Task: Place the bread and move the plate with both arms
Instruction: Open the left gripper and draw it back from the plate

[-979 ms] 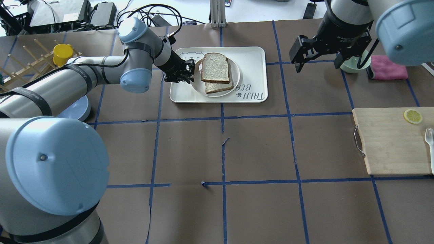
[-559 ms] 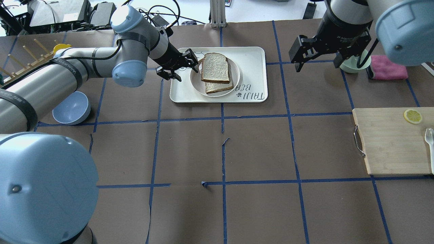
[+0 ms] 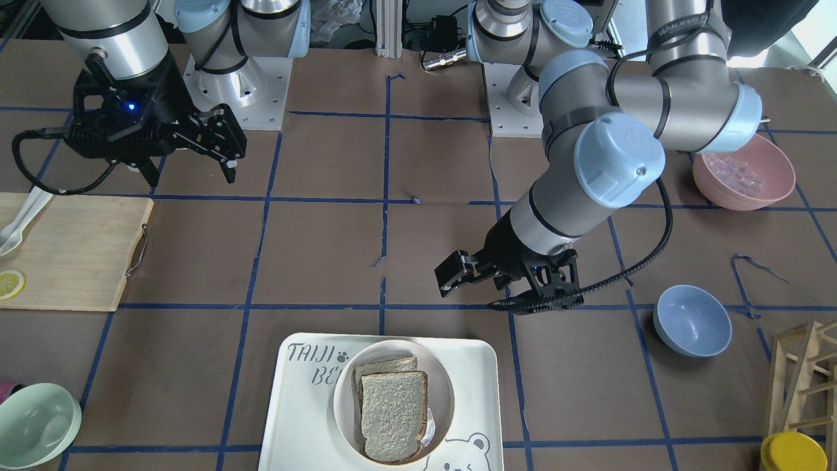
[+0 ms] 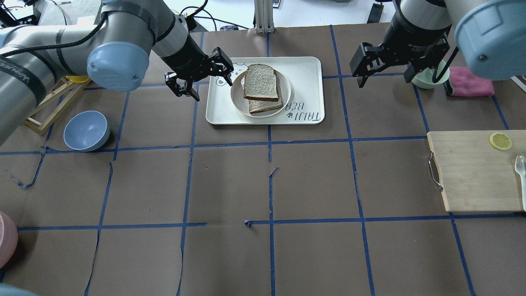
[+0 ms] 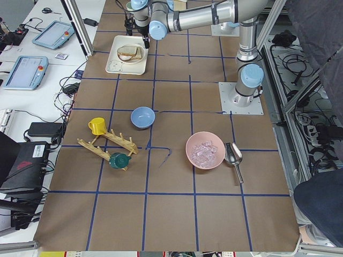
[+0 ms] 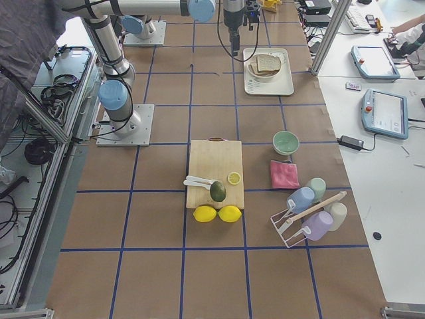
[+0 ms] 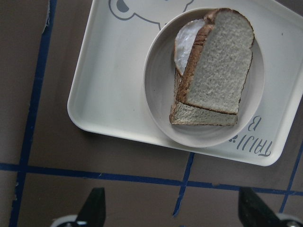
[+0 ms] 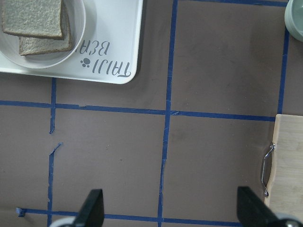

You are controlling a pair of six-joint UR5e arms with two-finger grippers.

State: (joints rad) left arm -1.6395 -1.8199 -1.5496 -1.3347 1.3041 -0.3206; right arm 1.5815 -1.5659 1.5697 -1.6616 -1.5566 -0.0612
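Observation:
The bread (image 4: 261, 81), a pale slice with a brown crust and rounded top, lies on a squarer slice (image 4: 266, 107) in the round cream plate (image 4: 237, 98). The plate stands on the white bear-print tray (image 4: 306, 74). My left gripper (image 4: 213, 86) hovers open and empty over the tray's left edge, beside the plate. Its wrist view shows the bread (image 7: 218, 71), the plate (image 7: 156, 104) and the tray (image 7: 104, 90) below. My right gripper (image 4: 384, 80) hangs open and empty to the right of the tray. Both show in the front view, left (image 3: 480, 301) and right (image 3: 193, 175).
A blue bowl (image 4: 86, 130) and a wooden rack (image 4: 45, 111) stand at the left. A cutting board (image 4: 476, 170) with a lemon slice (image 4: 500, 141) lies at the right. A green bowl (image 4: 425, 80) and pink cloth (image 4: 470, 82) sit behind my right gripper. A pink bowl (image 3: 742, 173) stands near the left base.
My left gripper has drawn back from the plate's left rim, risen, and spread its fingers wider. The bread stays in the plate. My right arm has not moved.

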